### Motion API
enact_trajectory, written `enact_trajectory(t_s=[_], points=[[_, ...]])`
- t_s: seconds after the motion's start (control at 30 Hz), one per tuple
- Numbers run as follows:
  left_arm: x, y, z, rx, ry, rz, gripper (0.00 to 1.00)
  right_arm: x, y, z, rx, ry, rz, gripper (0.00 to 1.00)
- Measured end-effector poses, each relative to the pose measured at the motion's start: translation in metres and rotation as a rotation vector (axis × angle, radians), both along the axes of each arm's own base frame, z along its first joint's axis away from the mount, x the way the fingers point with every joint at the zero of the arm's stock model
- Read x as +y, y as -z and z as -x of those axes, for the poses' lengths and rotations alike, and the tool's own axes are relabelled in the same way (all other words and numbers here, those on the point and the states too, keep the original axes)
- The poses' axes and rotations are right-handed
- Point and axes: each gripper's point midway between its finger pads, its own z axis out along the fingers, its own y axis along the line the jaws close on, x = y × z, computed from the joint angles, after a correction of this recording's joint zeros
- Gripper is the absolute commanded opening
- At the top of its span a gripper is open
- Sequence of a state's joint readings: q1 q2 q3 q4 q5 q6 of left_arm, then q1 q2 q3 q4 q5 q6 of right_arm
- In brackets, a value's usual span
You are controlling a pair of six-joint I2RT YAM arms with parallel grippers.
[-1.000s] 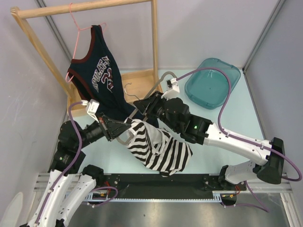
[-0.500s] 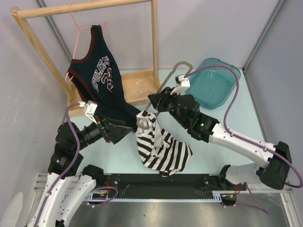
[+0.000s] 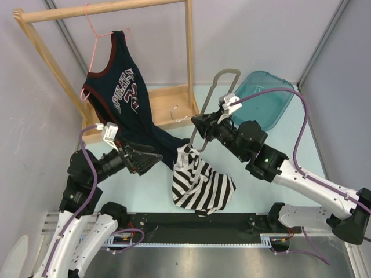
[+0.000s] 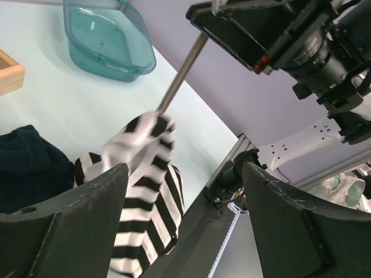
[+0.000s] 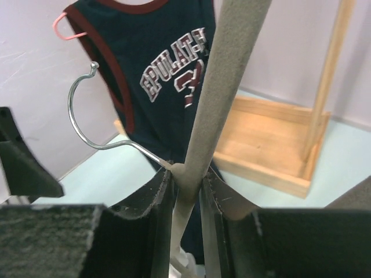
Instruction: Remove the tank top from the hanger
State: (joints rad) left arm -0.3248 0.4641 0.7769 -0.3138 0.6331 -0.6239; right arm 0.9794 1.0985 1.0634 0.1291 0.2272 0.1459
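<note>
My right hand (image 5: 186,191): clamped on hanger (image 5: 226,69)
My left hand (image 3: 152,161): open, empty
Tank top (image 3: 200,188): hanging beneath right hand
Jersey (image 3: 119,87): just beyond left hand

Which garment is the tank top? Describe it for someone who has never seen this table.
Start at the wooden rack at the far left, then look right and nearer. The tank top is bunched there at the lower end of the grey hanger in the right gripper. It alone has black-and-white stripes; the jersey on the rack is navy.
</note>
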Motion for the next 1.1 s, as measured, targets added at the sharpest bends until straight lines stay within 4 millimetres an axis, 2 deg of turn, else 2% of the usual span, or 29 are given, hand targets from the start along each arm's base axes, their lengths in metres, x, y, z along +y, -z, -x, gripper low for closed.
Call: enact_trajectory(t_s=[0.27, 0.47, 0.67, 0.8, 0.9, 1.0, 1.03, 1.1], points=[[-0.005, -0.01, 0.005, -0.026, 0.041, 0.034, 0.84, -0.005, -0.005, -0.004, -0.025, -0.006, 0.063, 0.0], [-0.013, -0.009, 0.01, -0.028, 0.088, 0.053, 0.85, -0.017, -0.015, 0.001, 0.099, 0.034, -0.083, 0.0], [-0.05, -0.008, 0.037, -0.028, 0.247, 0.055, 0.85, -0.028, -0.034, 0.021, 0.272, -0.001, -0.349, 0.0], [-0.069, 0.003, 0.04, -0.002, 0.271, 0.022, 0.84, -0.028, -0.03, 0.032, 0.375, -0.042, -0.448, 0.0], [-0.077, 0.009, 0.041, 0.01, 0.27, 0.003, 0.77, -0.026, -0.02, 0.038, 0.447, -0.061, -0.494, 0.0], [-0.086, 0.013, 0.043, 0.015, 0.272, -0.008, 0.59, -0.026, -0.007, 0.043, 0.512, -0.08, -0.539, 0.0], [-0.088, 0.014, 0.042, 0.016, 0.268, -0.011, 0.46, -0.025, -0.003, 0.045, 0.534, -0.087, -0.551, 0.0], [-0.091, 0.017, 0.04, 0.022, 0.252, -0.021, 0.35, -0.023, 0.003, 0.047, 0.569, -0.094, -0.569, 0.0]])
